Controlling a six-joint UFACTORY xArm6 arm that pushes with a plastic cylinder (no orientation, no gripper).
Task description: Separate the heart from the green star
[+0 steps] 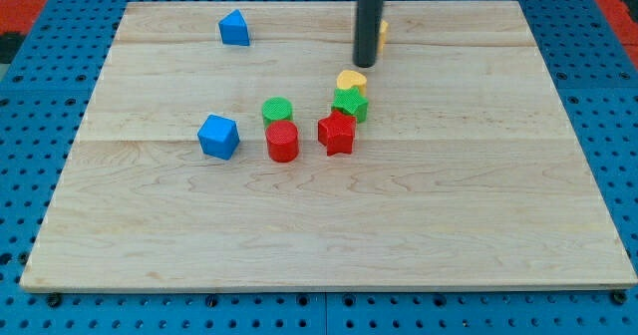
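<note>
A yellow heart (350,79) lies on the wooden board (478,195), touching the green star (351,102) just below it. A red star (337,133) touches the green star's lower left. My tip (364,64) is the lower end of the dark rod, just above and slightly right of the heart, with a small gap between them. A yellow block (383,36) is mostly hidden behind the rod.
A green cylinder (277,110) sits above a red cylinder (282,142), left of the stars. A blue cube (218,137) lies further left. A blue block (234,28) sits near the view's top left. Blue pegboard (40,96) surrounds the board.
</note>
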